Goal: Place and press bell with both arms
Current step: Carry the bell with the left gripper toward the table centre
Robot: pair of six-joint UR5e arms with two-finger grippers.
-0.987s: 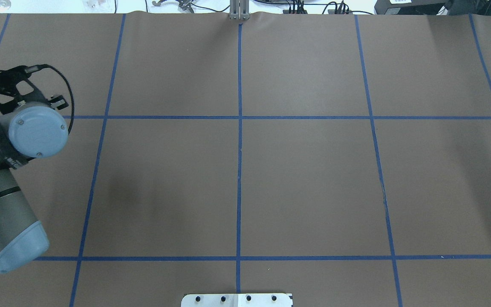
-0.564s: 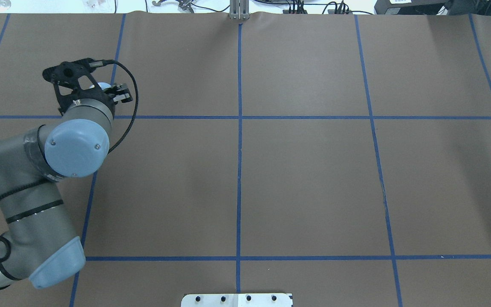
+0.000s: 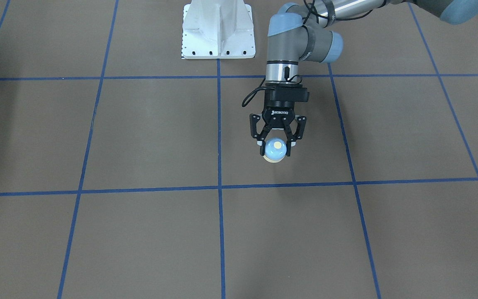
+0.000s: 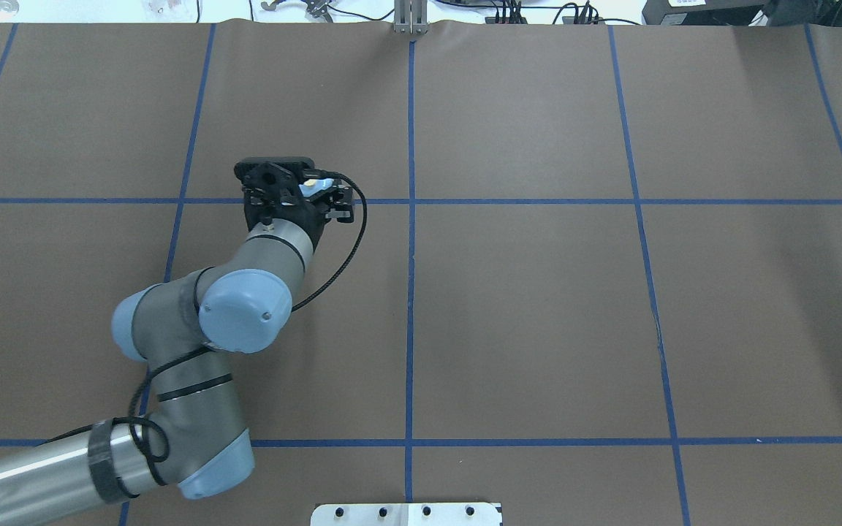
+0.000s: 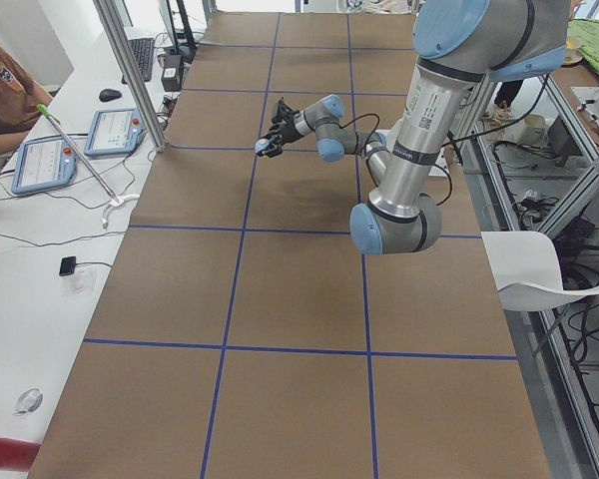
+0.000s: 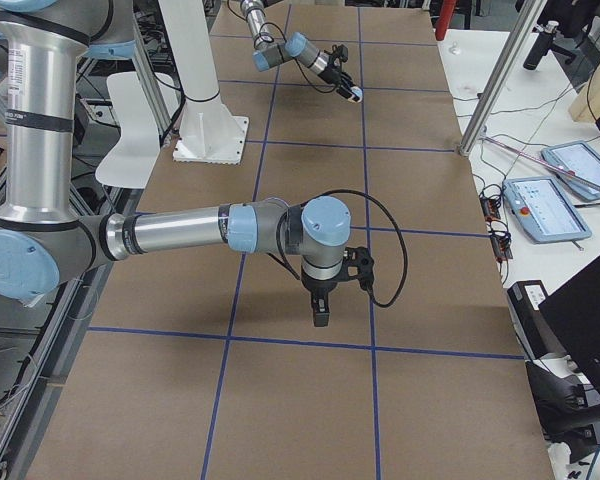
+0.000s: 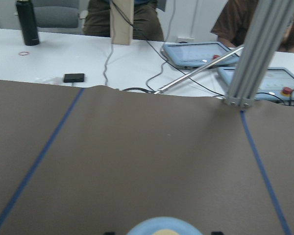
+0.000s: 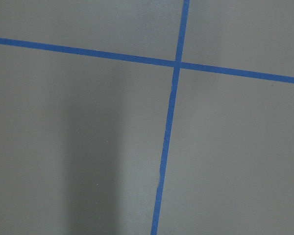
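Bell (image 3: 275, 155) gripped tight by left tool (image 3: 275, 148), now nearer centre line (image 4: 410, 329); right tool (image 6: 320, 319) empty, whether it's open unreadable.

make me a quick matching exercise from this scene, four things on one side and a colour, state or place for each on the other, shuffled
Things:
1. bell
2. left gripper
3. right gripper
4. white pedestal

Colour, state or place:
A. stands at the robot's edge of the table
B. points down near a blue tape crossing
C. light blue with a cream button on top
D. shut on the bell

Pairs: 1-C, 2-D, 3-B, 4-A
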